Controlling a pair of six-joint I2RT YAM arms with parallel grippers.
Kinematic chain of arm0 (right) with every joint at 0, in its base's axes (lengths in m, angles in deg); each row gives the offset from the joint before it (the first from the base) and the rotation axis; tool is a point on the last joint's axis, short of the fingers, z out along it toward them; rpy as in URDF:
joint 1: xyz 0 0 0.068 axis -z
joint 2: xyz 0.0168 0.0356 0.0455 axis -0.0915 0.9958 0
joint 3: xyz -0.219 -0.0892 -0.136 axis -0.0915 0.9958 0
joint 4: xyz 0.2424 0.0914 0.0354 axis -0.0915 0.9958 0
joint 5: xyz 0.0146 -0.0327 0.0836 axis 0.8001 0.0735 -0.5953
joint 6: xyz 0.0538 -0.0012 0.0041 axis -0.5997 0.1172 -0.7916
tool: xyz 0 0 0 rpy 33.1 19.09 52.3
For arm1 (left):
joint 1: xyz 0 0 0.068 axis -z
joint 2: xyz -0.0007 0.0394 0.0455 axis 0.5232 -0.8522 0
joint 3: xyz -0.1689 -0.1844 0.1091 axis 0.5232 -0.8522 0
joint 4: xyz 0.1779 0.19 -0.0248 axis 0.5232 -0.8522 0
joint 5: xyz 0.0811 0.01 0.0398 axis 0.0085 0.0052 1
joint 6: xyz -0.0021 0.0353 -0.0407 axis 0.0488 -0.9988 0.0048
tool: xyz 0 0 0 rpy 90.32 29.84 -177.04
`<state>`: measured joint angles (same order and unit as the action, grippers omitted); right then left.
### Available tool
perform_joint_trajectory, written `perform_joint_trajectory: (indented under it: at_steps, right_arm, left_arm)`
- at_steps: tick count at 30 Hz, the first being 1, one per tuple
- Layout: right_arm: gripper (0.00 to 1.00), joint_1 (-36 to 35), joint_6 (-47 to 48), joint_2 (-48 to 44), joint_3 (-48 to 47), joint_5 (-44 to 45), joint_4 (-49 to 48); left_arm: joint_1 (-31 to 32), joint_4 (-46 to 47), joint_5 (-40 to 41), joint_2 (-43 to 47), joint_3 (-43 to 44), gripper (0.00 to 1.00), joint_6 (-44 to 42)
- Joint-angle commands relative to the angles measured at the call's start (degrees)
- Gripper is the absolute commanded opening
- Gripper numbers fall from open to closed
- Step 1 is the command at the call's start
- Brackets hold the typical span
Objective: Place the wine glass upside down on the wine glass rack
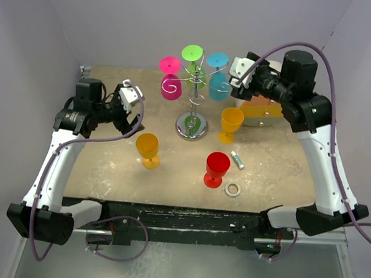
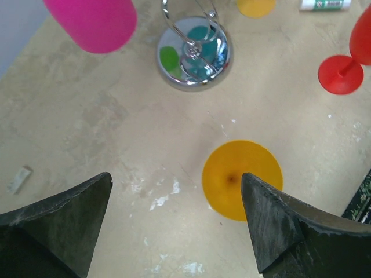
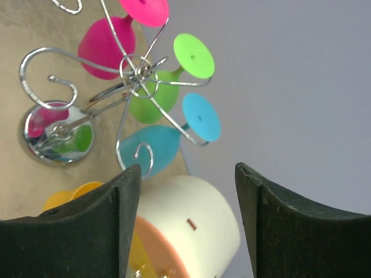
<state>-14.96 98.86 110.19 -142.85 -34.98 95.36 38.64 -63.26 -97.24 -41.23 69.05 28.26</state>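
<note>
Three stood upright on the table point(image 1: 109, 172), not yet hung: red wine glass point(image 1: 217, 167), orange wine glass point(image 1: 148, 147), and farther back yellow wine glass point(image 1: 231, 119). Left claw point(image 2: 175, 179) hovered over the orange one, fingers apart, empty. Behind, wine glass rack point(image 1: 191, 128) held pink glass point(image 1: 171, 88), green glass point(image 1: 195, 74) & blue glass point(image 1: 218, 84) inverted. Right claw point(image 3: 186, 168) gaped empty beside it. Approx. half done.

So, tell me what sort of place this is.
Probably a robot-manipulation test cell, not a home kitchen: plain lavender walls box in a scuffed beige tabletop, two black-and-white robot arms are bolted at its near edge, and bright plastic wine glasses hang on or stand around a shiny chrome wire rack.
</note>
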Motion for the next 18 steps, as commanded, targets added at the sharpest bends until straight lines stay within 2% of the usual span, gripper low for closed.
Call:
perform_joint_trajectory:
  at_steps: [1, 3, 7, 13, 18]
  right_arm:
    - [0.70, -0.1, -10.5, -4.6, 2.1, 4.0, 4.7]
    - [0.78, -0.1, -11.7, -6.6, 4.0, 4.1, 5.0]
    - [0.85, 0.0, -11.6, -9.5, 7.5, 4.6, 4.8]
    - [0.85, 0.2, -11.5, -11.2, 9.8, 7.1, 3.3]
    - [0.85, 0.3, -11.5, -11.5, 11.6, 7.8, 2.1]
  left_arm:
    - [2.7, -1.1, -1.0, -1.5, -3.1, 0.94, -4.8]
    - [4.4, -1.1, 0.4, -2.5, -4.1, 0.93, -5.3]
    - [8.7, -1.7, 4.6, -4.8, -5.4, 0.90, -7.5]
    - [10.5, -1.0, 10.0, -8.4, -5.8, 0.82, -9.5]
    - [10.6, -1.2, 11.6, -10.5, -5.8, 0.70, -10.8]
